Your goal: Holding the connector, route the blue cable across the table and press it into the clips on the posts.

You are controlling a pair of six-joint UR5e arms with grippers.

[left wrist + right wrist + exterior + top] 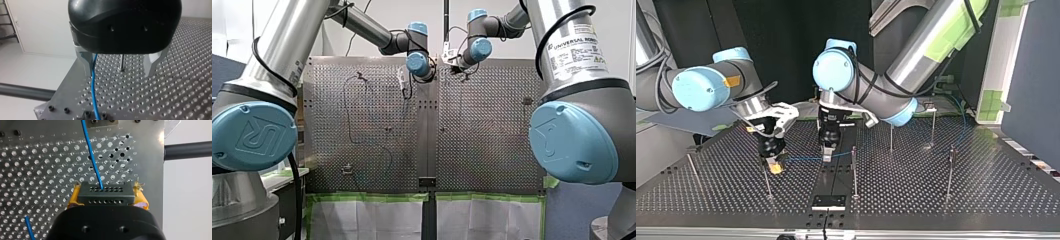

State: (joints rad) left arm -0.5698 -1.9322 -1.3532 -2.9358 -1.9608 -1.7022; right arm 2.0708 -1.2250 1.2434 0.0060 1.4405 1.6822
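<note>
In the right wrist view my right gripper (106, 195) is shut on the dark connector (105, 191), with a yellow pad (73, 198) at each end of it. The blue cable (91, 155) leaves the connector's face and runs ahead over the perforated table (37, 170). In the top view the cable (803, 159) stretches from my right gripper (776, 167) to my left gripper (827, 154). In the left wrist view my left gripper (118, 71) is open. There the cable (93, 87) hangs just inside one of its metal fingers (85, 62), and a thin post (122, 62) stands ahead.
Several thin posts stand on the table in the top view, one (854, 170) just beside my left gripper, another (767, 182) under my right gripper, others (950, 170) further right. A black plate (828, 202) sits at the near edge.
</note>
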